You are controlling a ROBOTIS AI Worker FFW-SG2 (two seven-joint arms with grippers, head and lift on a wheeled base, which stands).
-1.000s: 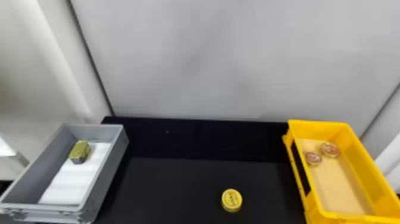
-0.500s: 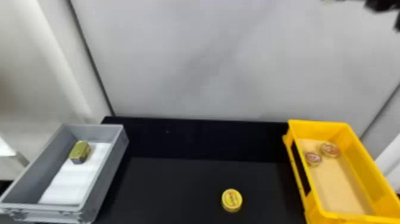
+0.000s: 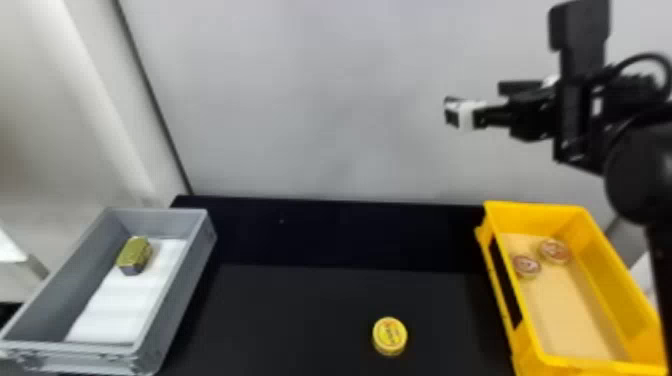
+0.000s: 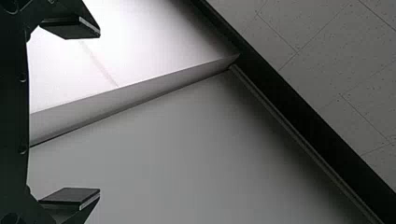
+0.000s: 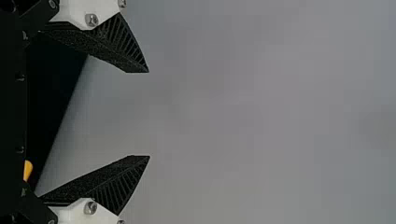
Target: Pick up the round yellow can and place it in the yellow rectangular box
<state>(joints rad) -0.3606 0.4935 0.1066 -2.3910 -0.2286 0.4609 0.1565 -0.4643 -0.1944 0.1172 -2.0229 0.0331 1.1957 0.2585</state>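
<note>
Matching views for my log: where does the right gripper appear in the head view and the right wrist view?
Head view: right gripper, upper right.
Right wrist view: its fingers come in from the left edge, open.
Shared landmark: the pale wall beyond the gripper.

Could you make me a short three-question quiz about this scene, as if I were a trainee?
1. True or false: the round yellow can is nearer the yellow box than the grey box.
2. Fill in the number: the yellow box holds ___ round tins.
3. Choose one. The right gripper is: a) shut on the can; b) open and empty; c) shut and empty.

Key: 1 true; 2 two; 3 b.
</note>
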